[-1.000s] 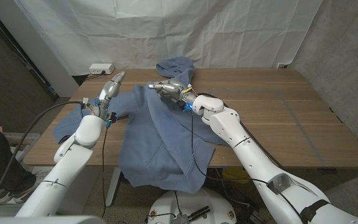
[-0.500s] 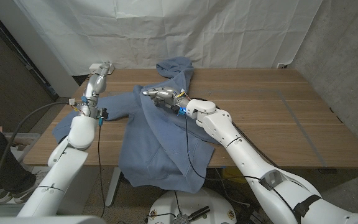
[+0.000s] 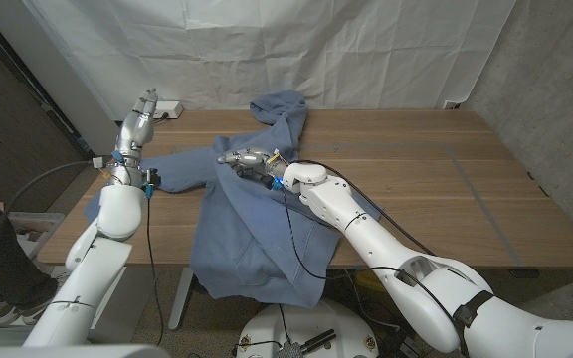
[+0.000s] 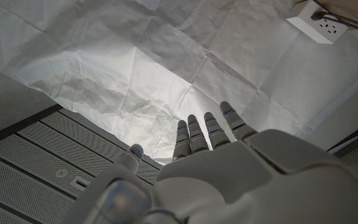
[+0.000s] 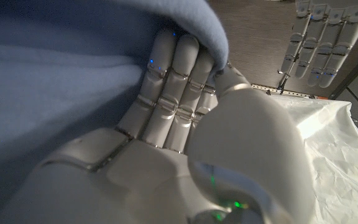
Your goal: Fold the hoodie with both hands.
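There is one blue hoodie [image 3: 257, 214]; one wooden table [image 3: 446, 189]; two robot hands, the left hand [image 3: 139, 111] and the right hand [image 3: 242, 159]; one white power strip [image 3: 164, 107]; one white sheet [image 3: 316, 45] behind.

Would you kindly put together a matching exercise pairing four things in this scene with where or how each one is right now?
Things:
1. left hand
2. right hand
3. hoodie
4. power strip

States:
A. white, at the table's far left corner
B. spread over the table, lower part hanging off the near edge
C. raised off the table, fingers apart, holding nothing
D. gripping a fold of blue fabric

Pairs: 1-C, 2-D, 3-B, 4-A
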You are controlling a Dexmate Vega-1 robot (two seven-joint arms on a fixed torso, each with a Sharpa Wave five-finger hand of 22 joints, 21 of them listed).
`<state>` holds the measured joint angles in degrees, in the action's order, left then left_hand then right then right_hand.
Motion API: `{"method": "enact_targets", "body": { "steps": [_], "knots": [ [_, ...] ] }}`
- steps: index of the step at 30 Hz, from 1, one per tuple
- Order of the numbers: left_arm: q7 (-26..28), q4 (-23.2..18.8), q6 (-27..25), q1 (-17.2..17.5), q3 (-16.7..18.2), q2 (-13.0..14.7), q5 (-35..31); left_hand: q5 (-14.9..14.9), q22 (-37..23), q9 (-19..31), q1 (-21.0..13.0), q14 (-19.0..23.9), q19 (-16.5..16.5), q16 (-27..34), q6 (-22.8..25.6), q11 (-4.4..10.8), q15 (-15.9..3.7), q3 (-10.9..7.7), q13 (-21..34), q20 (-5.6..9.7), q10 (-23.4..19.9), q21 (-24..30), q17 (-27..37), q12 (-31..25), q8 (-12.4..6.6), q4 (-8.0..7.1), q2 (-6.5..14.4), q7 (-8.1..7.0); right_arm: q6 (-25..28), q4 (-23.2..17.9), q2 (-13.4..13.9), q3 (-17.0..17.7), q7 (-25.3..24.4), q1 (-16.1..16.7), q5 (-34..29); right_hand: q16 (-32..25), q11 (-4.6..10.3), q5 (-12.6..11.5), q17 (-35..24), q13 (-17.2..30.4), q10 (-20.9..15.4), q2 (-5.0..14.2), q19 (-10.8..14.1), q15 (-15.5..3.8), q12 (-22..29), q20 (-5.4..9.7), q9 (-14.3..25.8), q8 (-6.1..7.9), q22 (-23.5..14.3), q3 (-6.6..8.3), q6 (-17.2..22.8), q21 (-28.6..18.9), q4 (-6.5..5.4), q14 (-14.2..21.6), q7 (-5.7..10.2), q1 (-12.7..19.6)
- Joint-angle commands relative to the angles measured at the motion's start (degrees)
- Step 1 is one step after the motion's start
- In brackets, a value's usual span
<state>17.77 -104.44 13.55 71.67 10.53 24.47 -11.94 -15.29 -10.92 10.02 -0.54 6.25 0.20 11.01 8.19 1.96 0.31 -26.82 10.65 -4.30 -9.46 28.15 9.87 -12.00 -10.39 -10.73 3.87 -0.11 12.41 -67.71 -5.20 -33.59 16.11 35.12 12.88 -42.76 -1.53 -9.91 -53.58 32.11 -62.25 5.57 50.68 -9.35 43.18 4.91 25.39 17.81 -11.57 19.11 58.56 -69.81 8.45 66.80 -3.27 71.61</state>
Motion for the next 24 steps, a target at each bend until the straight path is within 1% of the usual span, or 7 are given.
{"method": "enact_targets", "body": {
  "steps": [1,6,15,18,19,20,24],
  "knots": [
    [1.1,0.0,1.9,0.6,2.1,-1.1,-1.1,-0.4,0.0,0.2,-0.1,0.3,-0.1,-0.2,0.5,0.34,-0.15,-0.15,0.1,-0.35,-0.4,0.0,0.1,0.2,-0.27,0.21,5.9,0.06,-6.3,9.0,-2.1,-4.6,-0.8,-3.8,-6.6,0.2,-0.84,-0.3,0.2,0.0,-0.9,0.61,-0.3,-2.52,-0.1,-0.05,0.0,-0.2,0.1,-0.08,4.8,-0.4,-0.02,1.9,-4.41,0.1],
    [1.5,0.1,2.6,0.8,2.4,-1.5,-1.5,-0.4,0.0,0.2,-0.1,0.4,0.0,-0.2,0.6,0.23,-0.18,-0.19,0.1,-0.28,-0.4,0.0,0.1,0.2,-0.29,0.22,5.9,0.12,-12.4,10.8,-1.5,-7.8,-5.8,-4.4,-11.9,0.5,-0.71,-0.3,0.5,-0.6,-0.8,0.75,-0.8,-2.41,-0.5,0.09,-0.3,-0.53,0.4,-0.2,4.8,-0.7,-0.14,1.8,-4.04,-0.2],
    [1.6,0.6,3.5,0.7,2.6,-1.9,-1.8,-0.4,0.0,0.2,-0.1,0.4,-0.1,-0.2,0.7,0.28,-0.22,-0.24,0.0,-0.22,-0.3,-0.1,0.1,0.2,-0.3,0.22,5.9,0.15,-24.3,23.4,-4.2,-13.1,-12.9,-10.3,-18.8,1.1,-0.8,-0.4,1.2,-1.4,-0.8,0.76,-1.5,-2.35,-1.0,-0.01,-0.8,-1.07,0.8,-0.52,4.7,-1.1,-0.24,1.2,-3.83,-0.5],
    [1.6,0.8,3.6,0.6,2.7,-2.0,-1.9,-0.4,0.0,0.2,-0.1,0.4,-0.1,-0.2,0.7,0.31,-0.23,-0.26,0.0,-0.2,-0.3,-0.2,0.1,0.2,-0.29,0.23,5.9,0.16,-27.4,26.9,-4.9,-15.5,-17.0,-12.1,-22.3,1.2,-0.78,-0.4,1.6,-1.5,-0.9,0.77,-1.4,-2.26,-1.0,-0.08,-0.9,-1.16,0.8,-0.59,4.8,-1.2,-0.23,1.4,-3.9,-0.5],
    [1.7,0.8,3.6,0.6,2.8,-2.0,-1.9,-0.4,0.0,0.2,-0.1,0.4,-0.1,-0.2,0.7,0.31,-0.23,-0.27,0.0,-0.16,-0.3,-0.2,0.1,0.2,-0.3,0.23,5.9,0.14,-29.7,28.6,-4.8,-17.8,-21.5,-13.0,-25.9,1.1,-0.85,-0.4,1.5,-1.5,-0.9,0.78,-1.5,-2.17,-1.1,-0.09,-1.0,-1.23,0.8,-0.61,4.8,-1.3,-0.21,1.4,-3.86,-0.5],
    [1.7,0.8,3.7,0.5,2.8,-2.0,-1.9,-0.4,0.0,0.2,-0.2,0.4,-0.1,-0.3,0.7,0.28,-0.25,-0.27,0.0,-0.16,-0.3,-0.2,0.1,0.2,-0.29,0.23,5.8,0.19,-31.0,30.1,-5.0,-18.9,-23.1,-13.7,-27.3,1.1,-0.78,-0.5,1.5,-1.5,-0.9,0.8,-1.5,-2.19,-1.1,-0.11,-1.0,-1.3,0.9,-0.62,4.8,-1.4,-0.18,1.4,-3.85,-0.5],
    [1.8,1.1,4.0,0.4,3.0,-2.1,-2.0,-0.4,0.0,0.2,-0.2,0.5,-0.2,-0.3,0.7,0.24,-0.35,-0.29,0.0,-0.09,-0.4,-0.2,0.1,0.2,-0.29,0.23,5.8,0.17,-33.3,35.4,-6.5,-22.0,-27.2,-16.1,-30.9,1.0,-0.72,-0.5,1.5,-1.6,-1.0,0.79,-1.4,-2.17,-1.1,-0.13,-1.2,-1.38,0.9,-0.68,4.9,-1.6,-0.12,1.5,-3.89,-0.4]
  ]
}}
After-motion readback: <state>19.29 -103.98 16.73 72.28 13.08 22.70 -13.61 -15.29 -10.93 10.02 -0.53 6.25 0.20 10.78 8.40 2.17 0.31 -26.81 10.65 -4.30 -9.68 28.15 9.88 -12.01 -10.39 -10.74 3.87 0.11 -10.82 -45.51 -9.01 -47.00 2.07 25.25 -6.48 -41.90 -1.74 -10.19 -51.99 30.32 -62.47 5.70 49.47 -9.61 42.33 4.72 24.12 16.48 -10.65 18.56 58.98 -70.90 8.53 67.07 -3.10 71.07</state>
